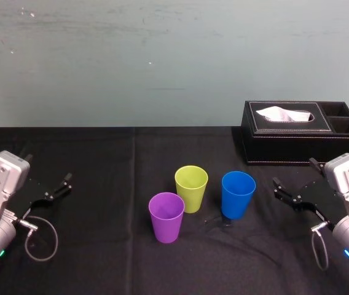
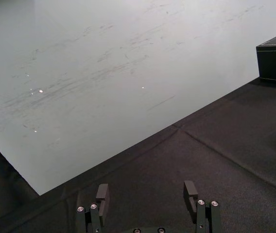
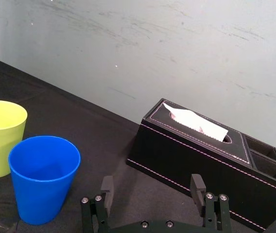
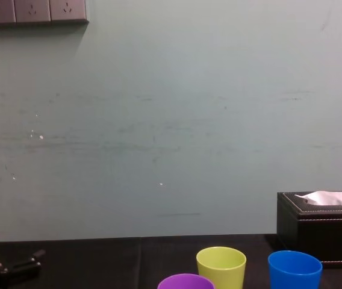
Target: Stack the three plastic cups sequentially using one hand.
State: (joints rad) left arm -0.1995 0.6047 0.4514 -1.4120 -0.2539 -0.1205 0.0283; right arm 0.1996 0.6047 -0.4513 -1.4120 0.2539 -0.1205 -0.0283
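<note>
Right gripper is held spread and empty, just right of the upright blue cup. Left gripper is parked well apart from it, also spread.

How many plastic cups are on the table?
3, all upright and unstacked: the purple cup in front, the yellow-green cup just behind it, the blue cup to their right. None looks hidden.

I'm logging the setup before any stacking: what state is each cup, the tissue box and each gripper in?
purple cup: upright, empty, unstacked.
yellow-green cup: upright, empty, unstacked.
blue cup: upright, empty, unstacked.
tissue box: a tissue sticks out of its slot.
left gripper: open, holding nothing, at the table's left side.
right gripper: open, holding nothing, right of the blue cup.
</note>
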